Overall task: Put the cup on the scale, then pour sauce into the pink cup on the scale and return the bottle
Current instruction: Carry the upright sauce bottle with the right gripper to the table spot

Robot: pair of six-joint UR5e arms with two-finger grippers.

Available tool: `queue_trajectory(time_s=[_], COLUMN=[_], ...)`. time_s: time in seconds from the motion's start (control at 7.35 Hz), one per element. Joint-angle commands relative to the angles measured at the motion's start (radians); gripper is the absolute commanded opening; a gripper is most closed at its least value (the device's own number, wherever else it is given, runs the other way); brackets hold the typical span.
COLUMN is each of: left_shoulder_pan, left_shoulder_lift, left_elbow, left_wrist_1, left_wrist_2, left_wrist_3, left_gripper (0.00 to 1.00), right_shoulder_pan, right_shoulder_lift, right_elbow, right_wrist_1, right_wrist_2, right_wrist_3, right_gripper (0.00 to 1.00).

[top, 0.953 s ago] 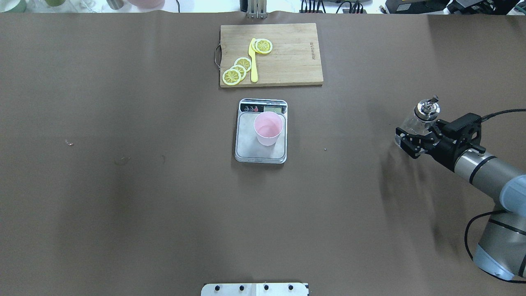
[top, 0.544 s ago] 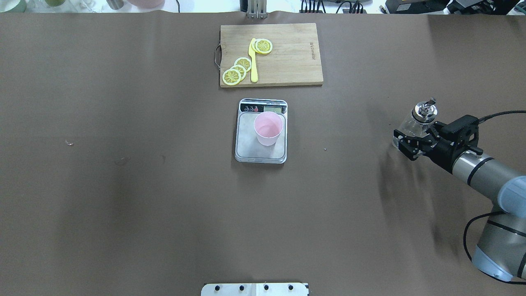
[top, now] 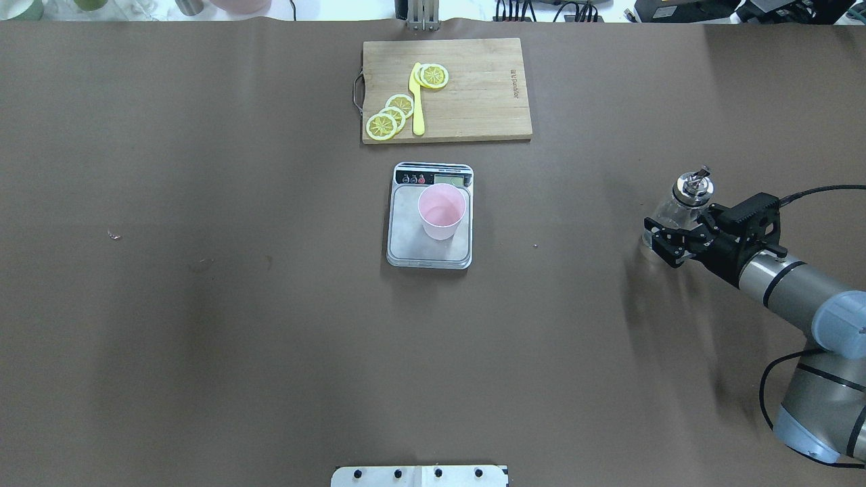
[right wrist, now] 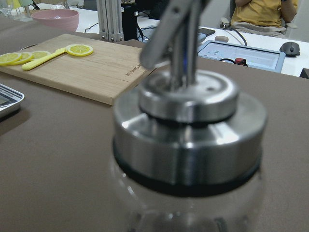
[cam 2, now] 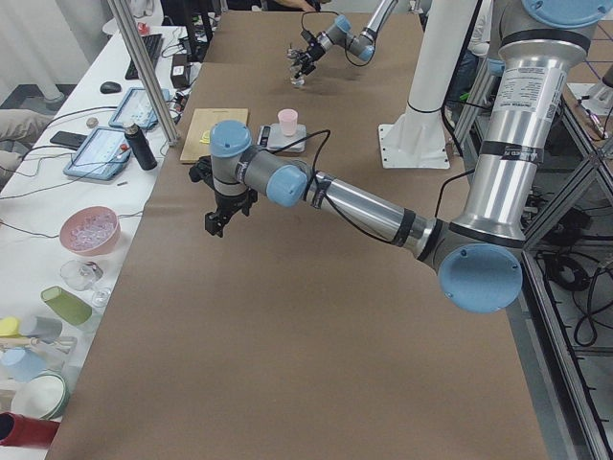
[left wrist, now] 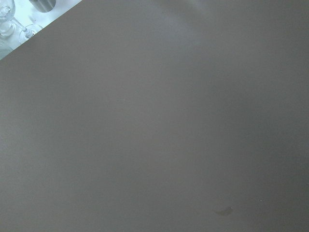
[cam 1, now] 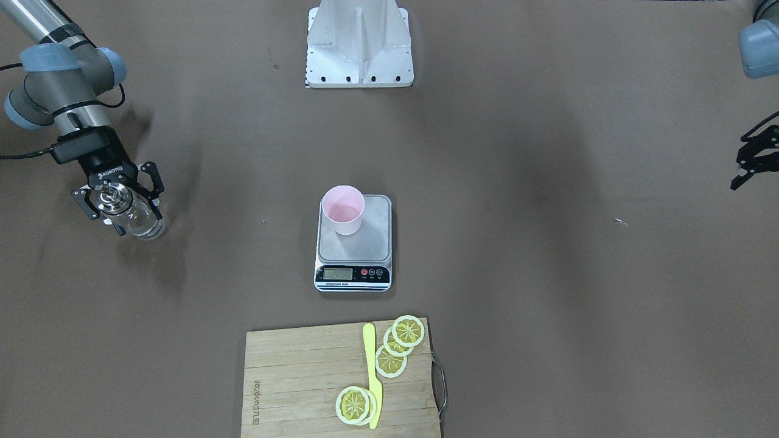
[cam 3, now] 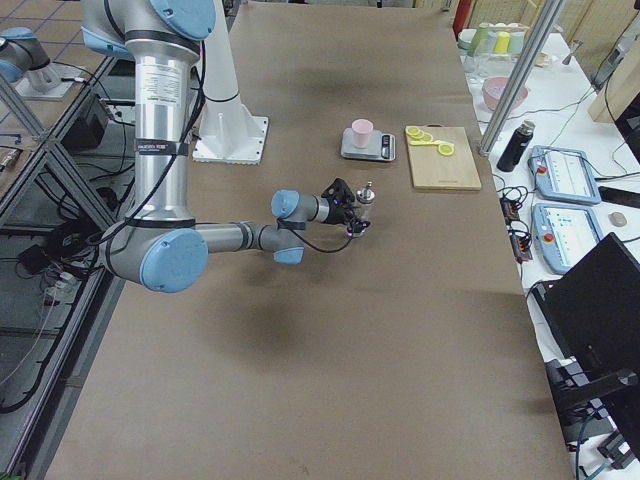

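The pale pink cup (top: 441,211) stands upright on the grey scale (top: 413,253) at the table's middle, also in the front view (cam 1: 344,210). My right gripper (top: 663,238) is shut on the clear glass bottle (top: 678,203) at the far right, upright and at or just above the table. In the front view the bottle (cam 1: 137,222) sits between the fingers. Its metal spout cap (right wrist: 188,125) fills the right wrist view. My left gripper (cam 1: 748,164) hangs open and empty at the table's left side, also in the left side view (cam 2: 218,218).
A wooden cutting board (top: 480,101) with lemon slices (top: 392,115) and a yellow knife (top: 417,101) lies beyond the scale. The robot's white base plate (cam 1: 359,42) is at the near edge. Bowls and cups stand on the side bench (cam 2: 91,230).
My right gripper has lowered the bottle toward the table and shifted slightly left. The cup, scale and left arm have not moved.
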Motion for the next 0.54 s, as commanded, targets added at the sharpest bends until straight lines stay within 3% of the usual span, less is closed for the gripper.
queue_trajectory(time_s=[0.0,0.27,0.41], left_shoulder_pan=[0.0,0.0,0.0], left_shoulder_lift=[0.0,0.0,-0.001], left_elbow=[-0.002,-0.002,-0.002], left_wrist_1=[0.0,0.0,0.0], left_wrist_2=[0.0,0.0,0.0], left_wrist_3=[0.0,0.0,0.0], left_gripper=[0.97,0.97,0.97], right_shoulder_pan=[-0.003,-0.004,-0.004], right_shoulder_lift=[0.003,0.004,0.004], right_elbow=[-0.005,-0.011,-0.009], right_wrist_1=[0.0,0.0,0.0], right_wrist_2=[0.001,0.002,0.002], right_wrist_3=[-0.008,-0.012,-0.012], right_gripper=[0.27,0.45,0.66])
